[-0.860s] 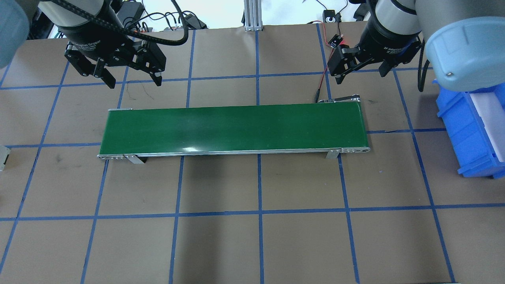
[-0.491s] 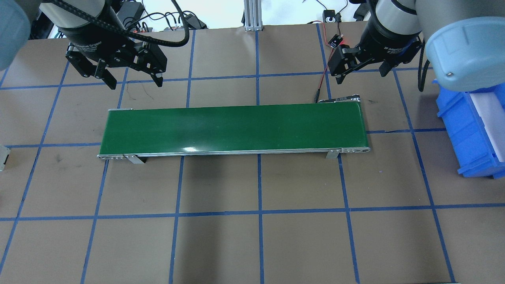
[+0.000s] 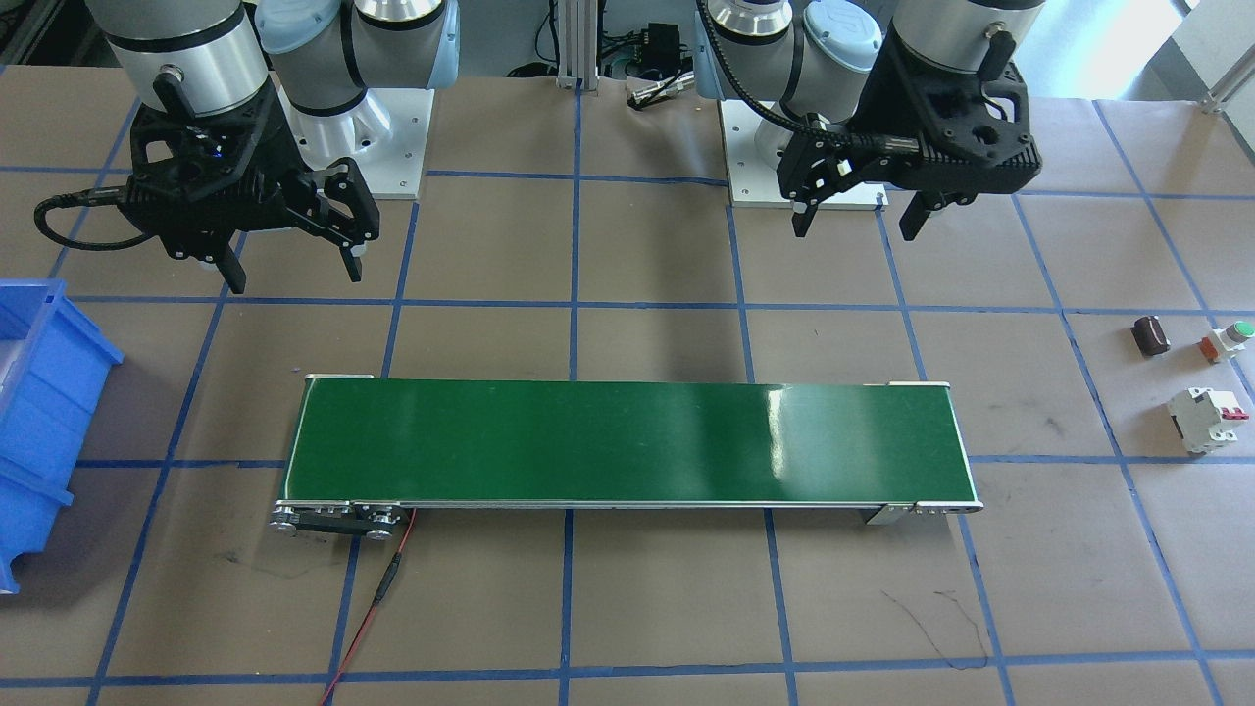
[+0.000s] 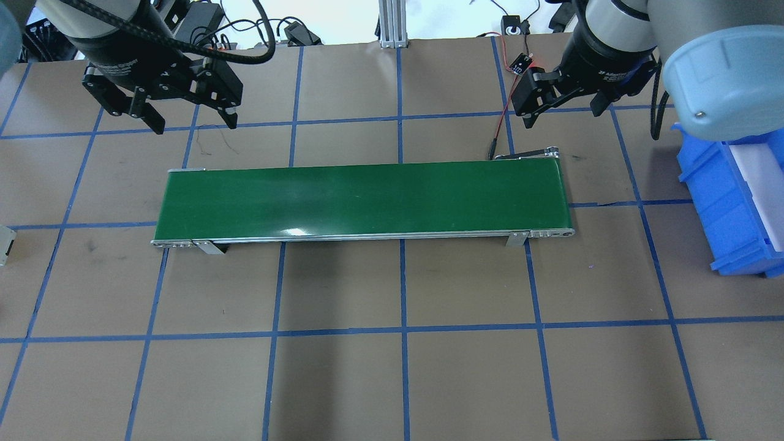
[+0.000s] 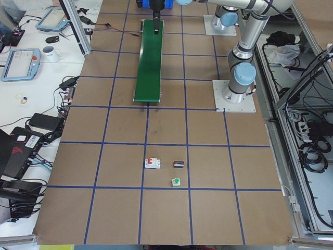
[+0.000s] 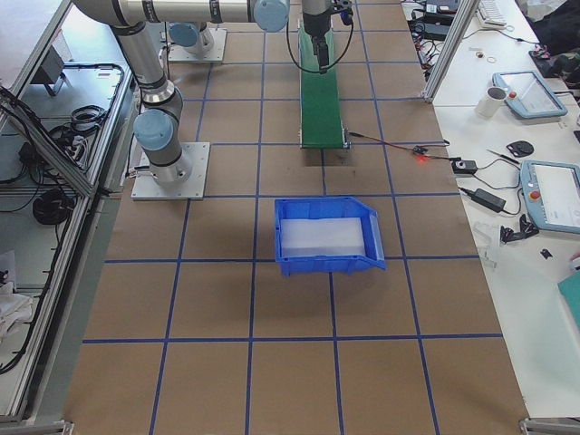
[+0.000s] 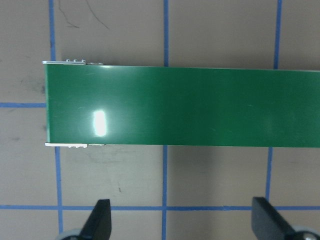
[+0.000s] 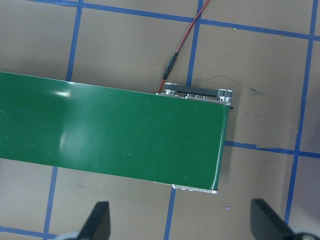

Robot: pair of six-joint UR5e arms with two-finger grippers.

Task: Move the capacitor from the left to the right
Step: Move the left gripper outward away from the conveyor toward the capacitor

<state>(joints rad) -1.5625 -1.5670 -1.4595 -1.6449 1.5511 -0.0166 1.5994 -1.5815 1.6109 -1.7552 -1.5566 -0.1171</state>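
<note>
Both pairs of jaws are standing wide open and holding nothing. The left jaws are hanging above the worktop (image 3: pixel 667 608) behind the belt's (image 3: pixel 627 441) left end. The right jaws are doing the same behind its right end.

The capacitor (image 3: pixel 1149 334) is lying on the worktop far out on the robot's left, well past the belt's end and well apart from the left jaws. A green-capped button (image 3: pixel 1228 339) is sitting beside it, and a white breaker (image 3: pixel 1208 420) is resting near both. The pick is not yet begun, as I'm reading it.

You're working half blind here. Neither the overhead view nor the left wrist view is showing the capacitor, so you're steering by the front and left side views alone. That is inviting a misjudged descent.

The capacitor is small and round, so a pinch off its middle is likely to squirt it away or set it rolling. Jaws spread this wide are also risking a knock to the button or breaker on the way down. Coming in too low is going to drive a fingertip into the worktop.

If you're setting it on the belt, a drop from height is likely to send it rolling over the edge. The bin (image 3: pixel 39 412) is waiting at the far right end, so a loose grip in transit is going to cost you the whole run.
</note>
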